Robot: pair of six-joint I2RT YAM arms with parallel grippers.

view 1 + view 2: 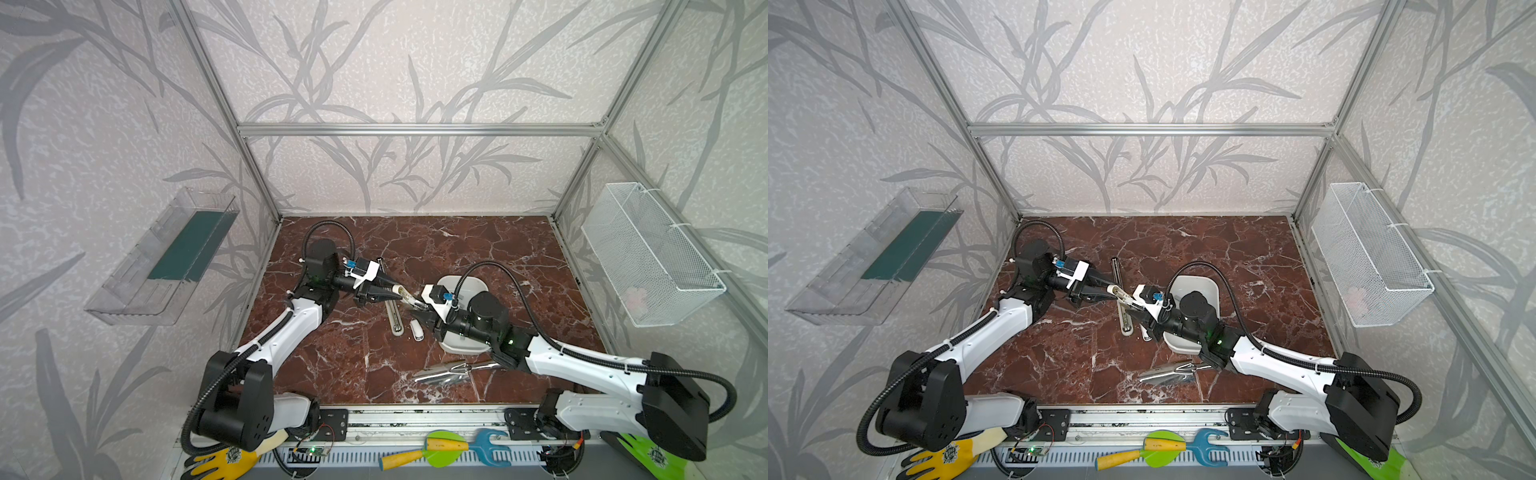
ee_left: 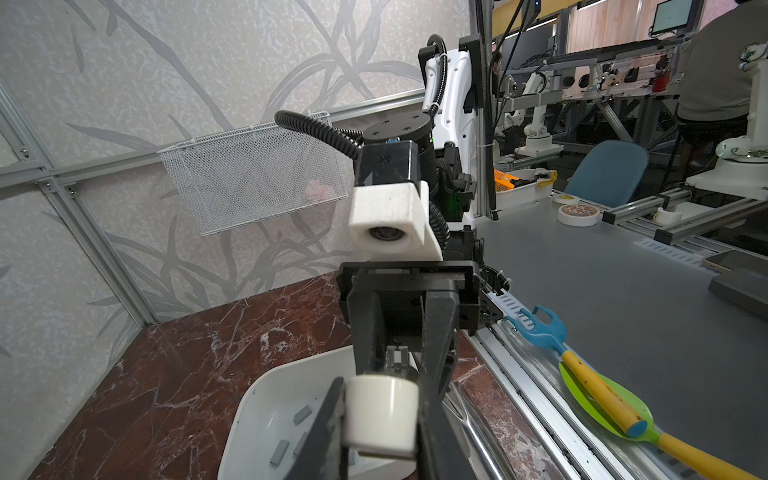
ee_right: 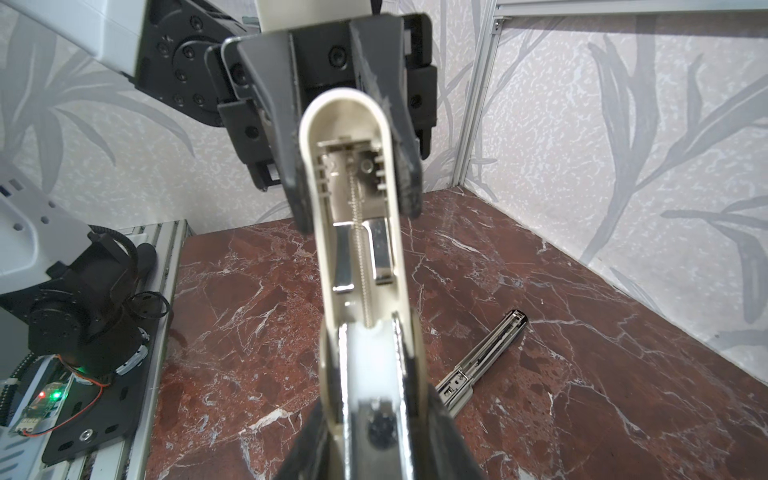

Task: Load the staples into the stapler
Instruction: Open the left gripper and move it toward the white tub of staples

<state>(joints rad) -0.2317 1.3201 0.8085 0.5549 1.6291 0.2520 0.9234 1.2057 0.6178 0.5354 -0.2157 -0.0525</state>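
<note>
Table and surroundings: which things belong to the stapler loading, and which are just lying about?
For the job: stapler cover, held by left gripper and right gripper; metal rail on the table; staples in the white tray.
Lying about: silver tool, mesh basket, clear shelf, toy tools, yellow glove.

More than one stapler [image 3: 353,195], one tray [image 2: 249,411] (three staples [image 2: 302,414] visible).
</note>
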